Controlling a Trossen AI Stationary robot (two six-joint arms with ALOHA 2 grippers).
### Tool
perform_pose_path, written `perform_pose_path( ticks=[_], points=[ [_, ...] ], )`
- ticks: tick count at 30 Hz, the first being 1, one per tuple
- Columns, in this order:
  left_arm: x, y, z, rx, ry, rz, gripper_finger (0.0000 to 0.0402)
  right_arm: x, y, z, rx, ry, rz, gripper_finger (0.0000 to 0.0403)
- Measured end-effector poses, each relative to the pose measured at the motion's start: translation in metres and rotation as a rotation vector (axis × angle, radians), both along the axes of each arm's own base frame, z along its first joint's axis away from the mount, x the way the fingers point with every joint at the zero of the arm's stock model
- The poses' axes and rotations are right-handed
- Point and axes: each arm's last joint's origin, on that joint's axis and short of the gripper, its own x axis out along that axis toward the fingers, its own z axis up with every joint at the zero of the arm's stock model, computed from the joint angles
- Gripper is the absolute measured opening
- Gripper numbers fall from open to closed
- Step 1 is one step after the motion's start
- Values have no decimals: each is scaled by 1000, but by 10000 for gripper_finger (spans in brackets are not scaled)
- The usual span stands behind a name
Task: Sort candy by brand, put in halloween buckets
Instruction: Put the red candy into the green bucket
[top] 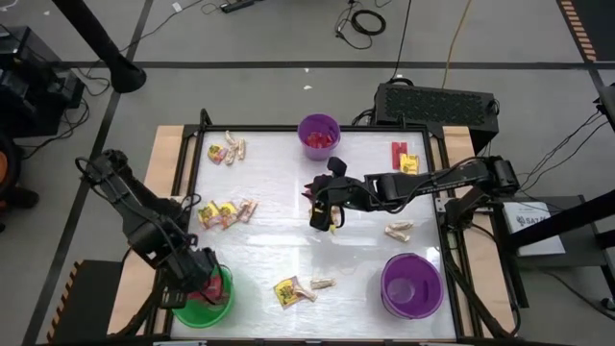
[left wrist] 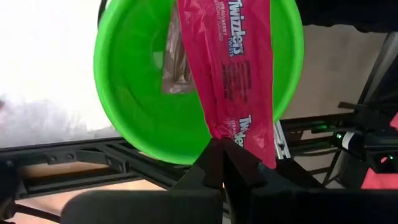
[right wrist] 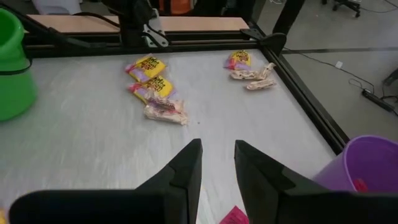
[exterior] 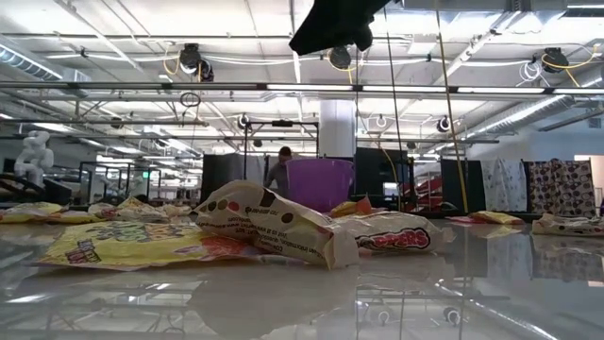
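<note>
Left gripper (left wrist: 225, 163) is clamped on a flat red Twizzlers packet (left wrist: 233, 74), hanging directly above the bright green round plastic bucket (top: 213, 306) at the table's near left corner; a wrapped piece already lies inside. Right gripper (top: 325, 215) hovers over mid-table, its fingers (right wrist: 185, 163) narrowly parted; a scrap of pink wrapper shows below them, though whether it is gripped cannot be told. Yellow packets with dark print (top: 218, 213) and tan twisted sweets lie scattered on the white table (top: 365, 259). Two purple plastic buckets stand apart: far centre (top: 319, 135), near right (top: 412, 285).
</note>
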Motion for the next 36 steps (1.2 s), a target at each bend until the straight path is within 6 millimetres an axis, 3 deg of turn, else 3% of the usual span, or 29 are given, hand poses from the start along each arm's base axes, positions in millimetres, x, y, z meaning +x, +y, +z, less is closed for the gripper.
perform_pose_path(
  ticks=[8, 20, 25, 29, 36],
  points=[
    [-7, -6, 0, -13, 34, -3, 5, 0, 0, 0, -13, 5, 7, 89],
    [-7, -6, 0, -11, 17, -34, 78, 0, 0, -1, -32, 21, 18, 89],
    [-4, -4, 0, 7, -31, -74, 85, -1, 0, -2, -31, 39, 17, 89],
    [4, 3, -1, 84, -139, -106, 86, -3, 0, -4, -15, 54, 6, 89],
    [38, 32, 1, 434, -490, -133, 86, -6, 5, -9, 75, 93, 18, 89]
  ],
)
